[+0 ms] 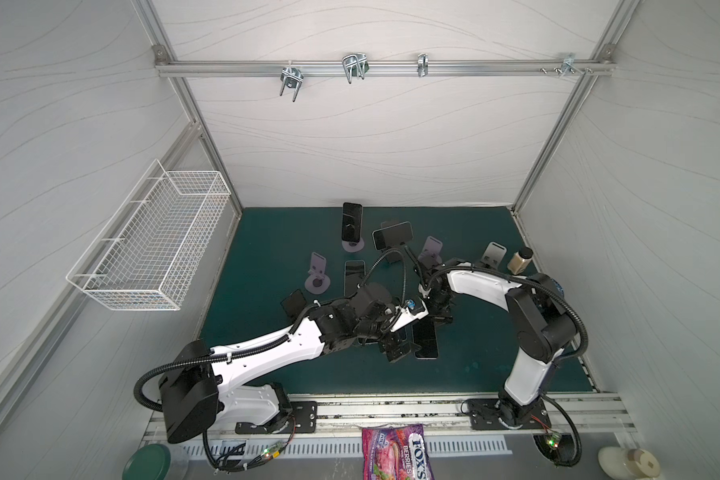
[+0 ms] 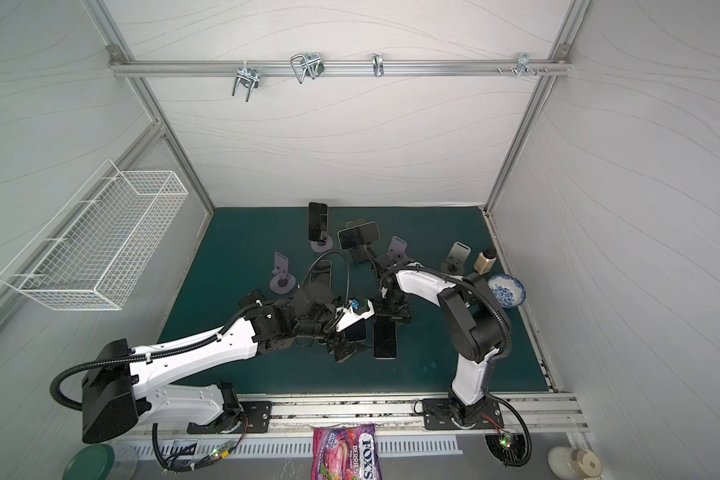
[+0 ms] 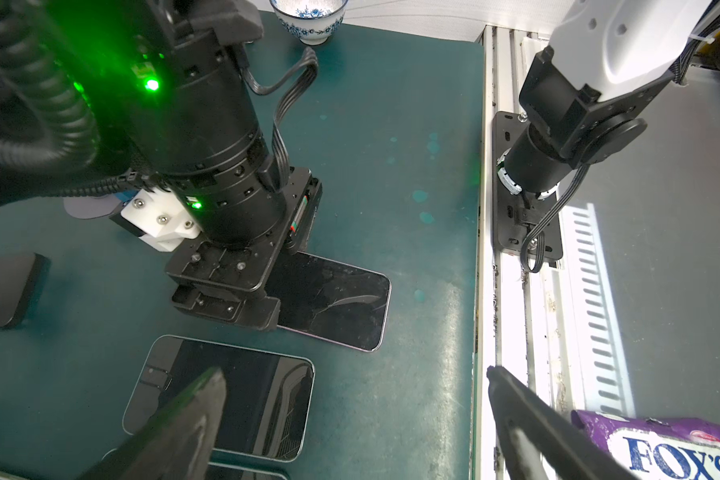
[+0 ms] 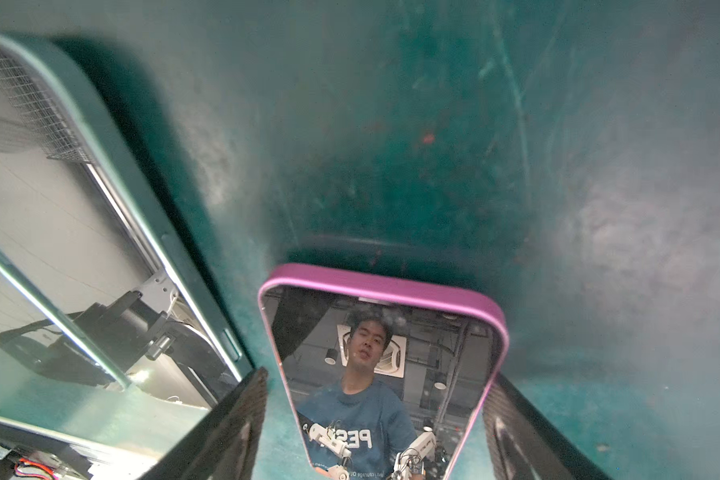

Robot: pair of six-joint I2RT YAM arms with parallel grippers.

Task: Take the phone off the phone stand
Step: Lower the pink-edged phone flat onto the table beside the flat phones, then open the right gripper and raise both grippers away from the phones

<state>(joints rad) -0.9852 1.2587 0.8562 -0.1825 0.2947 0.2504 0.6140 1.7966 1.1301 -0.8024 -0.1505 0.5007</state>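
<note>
A pink-edged phone [image 4: 385,374] lies flat on the green mat, screen up, near the front middle [image 1: 427,340] [image 2: 385,338]. My right gripper [image 4: 379,376] points down over one end of it [image 1: 437,318], open, with a gap between each finger and the phone's sides. An empty purple phone stand [image 1: 431,249] is behind it. My left gripper [image 3: 356,415] hangs wide open just left of it [image 1: 395,351], over a green-edged phone [image 3: 242,399] lying flat. Both top views show two more phones on stands at the back, one upright [image 1: 352,222], one sideways [image 1: 393,235].
Empty stands are at mid-left [image 1: 317,270] and back right [image 1: 493,253]. More phones lie flat [image 1: 354,274] [image 1: 294,301]. A bottle [image 1: 520,259] and a blue-patterned bowl [image 2: 506,291] sit at the right edge. A wire basket [image 1: 150,241] hangs left. A candy bag [image 1: 395,453] lies in front.
</note>
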